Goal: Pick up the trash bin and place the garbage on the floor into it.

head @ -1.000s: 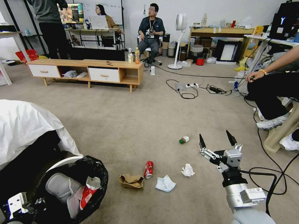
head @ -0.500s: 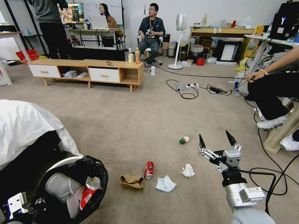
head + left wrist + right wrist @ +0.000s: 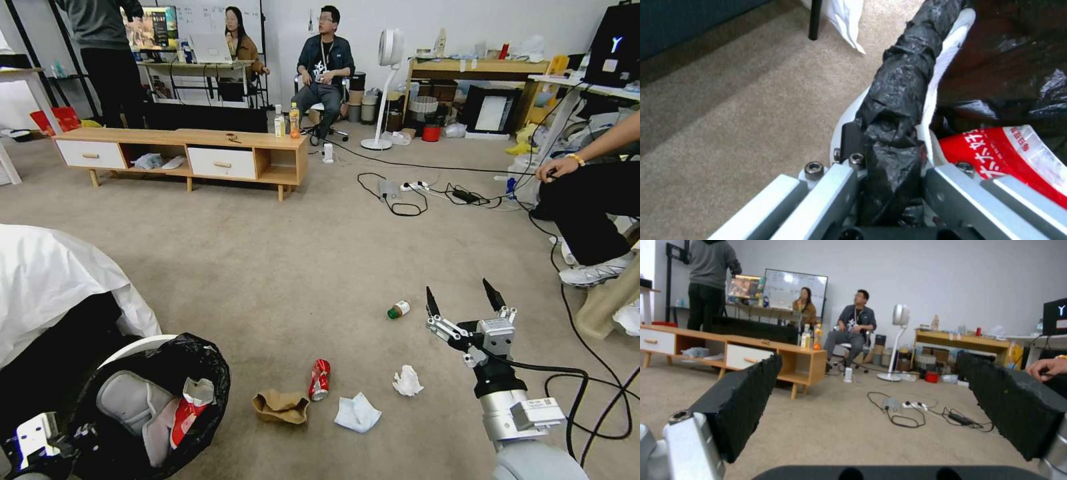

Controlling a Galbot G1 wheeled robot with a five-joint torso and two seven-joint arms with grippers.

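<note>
Right gripper [image 3: 464, 297]: had two thin black pointed fingers on a silver metal block.
Finger pads [image 3: 744, 396]: were black and rough like foam.
Right wrist: was a round silver tube with a small white sticker.
Cable: was black and ran along the right arm.
Left gripper [image 3: 889, 186]: had flat silver bars with small dark round screws.

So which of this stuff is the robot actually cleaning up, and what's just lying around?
Part of the job:
bin, clamped at its rim by the left gripper, red wrapper already inside
can
cardboard
two tissues
small bottle
right gripper, open, above the floor

Just lying about:
drink bottles on the cabinet
fan
cables
</note>
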